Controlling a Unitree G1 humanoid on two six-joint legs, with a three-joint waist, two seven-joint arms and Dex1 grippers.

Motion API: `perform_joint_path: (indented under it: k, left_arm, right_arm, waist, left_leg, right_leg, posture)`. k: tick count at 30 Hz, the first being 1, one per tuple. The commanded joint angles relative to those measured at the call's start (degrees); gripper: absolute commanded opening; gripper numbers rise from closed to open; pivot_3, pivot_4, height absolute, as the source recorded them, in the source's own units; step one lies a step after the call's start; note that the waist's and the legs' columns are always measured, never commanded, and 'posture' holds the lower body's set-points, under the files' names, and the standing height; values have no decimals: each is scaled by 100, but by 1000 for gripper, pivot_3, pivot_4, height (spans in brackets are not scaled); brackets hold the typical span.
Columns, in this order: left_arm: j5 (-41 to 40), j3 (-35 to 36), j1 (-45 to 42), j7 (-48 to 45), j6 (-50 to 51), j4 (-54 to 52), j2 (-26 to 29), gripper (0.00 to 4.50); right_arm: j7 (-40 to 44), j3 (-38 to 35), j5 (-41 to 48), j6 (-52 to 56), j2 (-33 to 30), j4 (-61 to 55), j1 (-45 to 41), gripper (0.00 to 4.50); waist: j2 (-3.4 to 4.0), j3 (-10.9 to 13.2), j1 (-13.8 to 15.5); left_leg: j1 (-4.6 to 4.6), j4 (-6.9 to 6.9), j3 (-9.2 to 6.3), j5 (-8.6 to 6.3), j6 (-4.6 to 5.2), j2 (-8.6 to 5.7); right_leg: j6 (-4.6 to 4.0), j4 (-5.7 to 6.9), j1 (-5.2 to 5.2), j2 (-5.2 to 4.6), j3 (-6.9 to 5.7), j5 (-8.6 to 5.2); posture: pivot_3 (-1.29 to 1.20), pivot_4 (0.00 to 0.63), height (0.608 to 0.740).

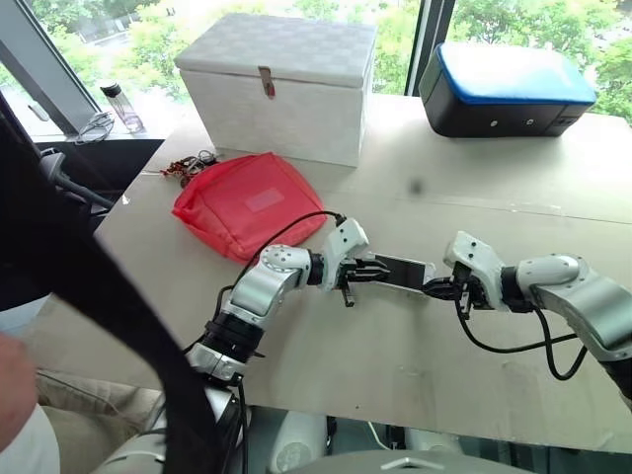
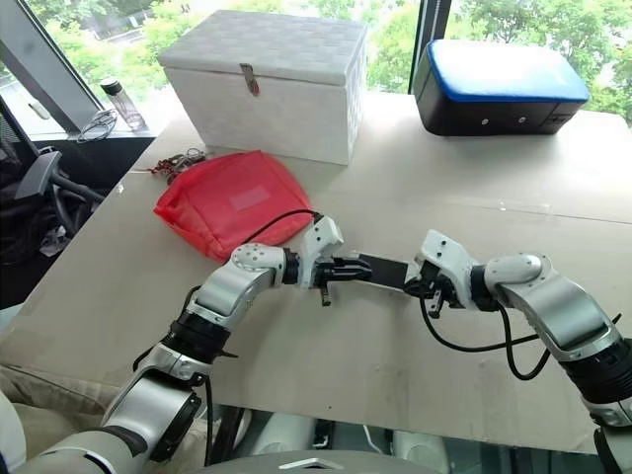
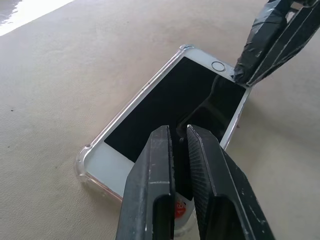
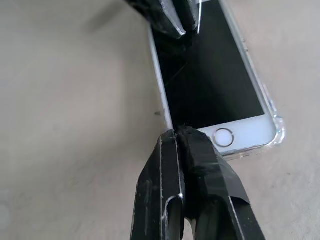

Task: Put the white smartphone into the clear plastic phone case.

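The white smartphone (image 3: 170,105) lies in the clear plastic phone case (image 3: 85,160) on the tabletop (image 1: 395,365); left claw (image 3: 179,137) nearly closed over its screen; right claw (image 4: 182,134) closed at its home-button end.

office-like room, tall windows (image 1: 415,30) onto trees, large beige table (image 1: 415,346), white storage chest (image 1: 281,84)

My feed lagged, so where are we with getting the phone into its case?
Nearly done: the phone lies inside the clear case on the table, with case edges showing around both ends. The left gripper and right gripper, both shut, press on opposite ends. Whether every corner has snapped in is unclear. Left: release.
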Motion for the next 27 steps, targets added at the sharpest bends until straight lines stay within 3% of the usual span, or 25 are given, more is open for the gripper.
perform_joint_path:
  k: [1,7,27]
  left_arm:
    - [172,-124,134,11,17,132,-12,535]
    - [228,-95,199,34,-18,116,-67,535]
    - [272,-77,337,155,23,11,-211,535]
  right_arm:
    - [114,809,-348,339,-9,494,201,0]
    - [90,1071,-694,333,143,890,61,0]
    - [405,1345,-1077,397,196,1386,-64,0]
  waist:
    - [-12,-23,-2]
    - [-47,-119,-5]
    - [-34,-260,1]
  left_leg:
    - [5,1,-1,0,0,0]
    - [28,0,-11,-4,4,2]
    - [31,-63,-10,-8,7,2]
  right_leg:
    - [0,0,4,-2,-1,0]
    - [-17,-4,25,-27,-16,-8]
    - [-39,-91,38,-50,-16,-9]
  posture:
    - [0,150,740]
    - [0,150,740]
    - [0,150,740]
